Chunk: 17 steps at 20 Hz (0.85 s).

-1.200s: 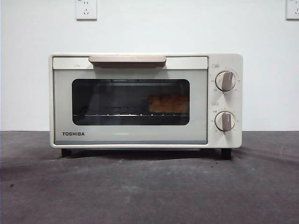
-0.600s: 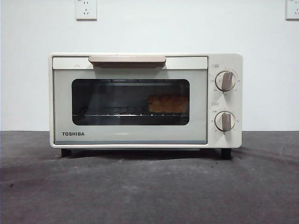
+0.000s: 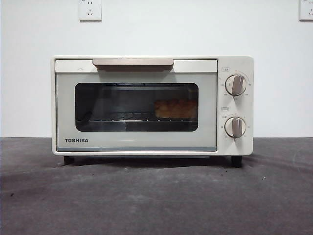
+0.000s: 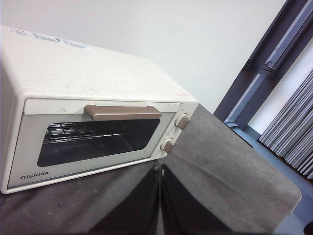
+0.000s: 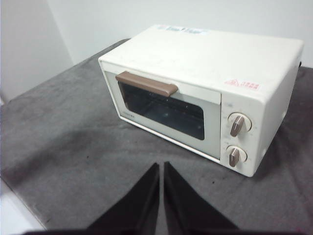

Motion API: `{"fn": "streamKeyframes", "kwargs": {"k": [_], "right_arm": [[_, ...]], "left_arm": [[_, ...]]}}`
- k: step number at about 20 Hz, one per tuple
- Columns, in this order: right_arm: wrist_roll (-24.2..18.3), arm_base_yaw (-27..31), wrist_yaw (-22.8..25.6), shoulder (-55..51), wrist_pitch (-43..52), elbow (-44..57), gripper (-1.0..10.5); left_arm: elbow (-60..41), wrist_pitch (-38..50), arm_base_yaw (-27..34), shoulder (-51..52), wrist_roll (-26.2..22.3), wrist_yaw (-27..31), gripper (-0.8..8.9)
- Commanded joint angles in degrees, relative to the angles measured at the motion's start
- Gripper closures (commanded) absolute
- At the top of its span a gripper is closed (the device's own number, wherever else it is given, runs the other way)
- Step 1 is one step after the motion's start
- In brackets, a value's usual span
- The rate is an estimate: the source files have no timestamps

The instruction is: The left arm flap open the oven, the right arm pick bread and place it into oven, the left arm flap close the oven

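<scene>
The cream-white TOSHIBA oven (image 3: 151,105) stands in the middle of the dark table with its door shut. The bread (image 3: 176,108) lies on the wire rack inside, at the right end, seen through the glass. The oven also shows in the left wrist view (image 4: 93,112) and in the right wrist view (image 5: 205,93). My left gripper (image 4: 160,171) is shut and empty, held back above the table in front of the oven. My right gripper (image 5: 161,169) is shut and empty, also back from the oven. Neither arm shows in the front view.
The oven's beige bar handle (image 3: 133,62) runs along the door's top and two knobs (image 3: 236,84) sit on its right panel. A white wall with two sockets (image 3: 90,10) stands behind. The table's edge (image 4: 293,196) drops off beside a window frame.
</scene>
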State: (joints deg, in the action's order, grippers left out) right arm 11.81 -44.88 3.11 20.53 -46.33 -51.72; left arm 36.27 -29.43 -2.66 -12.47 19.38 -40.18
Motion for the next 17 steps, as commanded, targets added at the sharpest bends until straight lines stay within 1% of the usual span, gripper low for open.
{"fn": "streamKeyframes", "kwargs": {"k": [1,7,10,12,14,15,17], "right_arm": [[0.2,-0.3,0.1,0.0,0.9,-0.9,9.4],[0.2,-0.3,0.0,0.0,0.9,-0.9,9.4],[0.2,-0.3,0.0,0.0,0.9,-0.9,9.4],[0.2,-0.3,0.0,0.0,0.9,-0.9,9.4],[0.2,-0.3,0.0,0.0,0.9,-0.9,9.4],[0.2,-0.3,0.0,0.0,0.9,-0.9,9.4],[0.2,-0.3,0.0,0.0,0.9,-0.9,9.4]], "left_arm": [[0.8,0.7,0.0,-0.2,-0.7,0.2,8.04],[0.4,0.9,0.1,0.3,-0.7,0.1,8.04],[-1.5,2.9,0.2,0.9,-0.8,0.0,8.04],[-4.3,5.6,0.5,2.3,-1.7,0.1,8.04],[-8.2,9.0,1.3,4.7,-4.7,0.3,8.04],[-10.7,11.0,1.8,6.4,-5.3,0.5,8.04],[-16.1,14.6,2.7,9.9,-5.3,2.5,8.04]]}}
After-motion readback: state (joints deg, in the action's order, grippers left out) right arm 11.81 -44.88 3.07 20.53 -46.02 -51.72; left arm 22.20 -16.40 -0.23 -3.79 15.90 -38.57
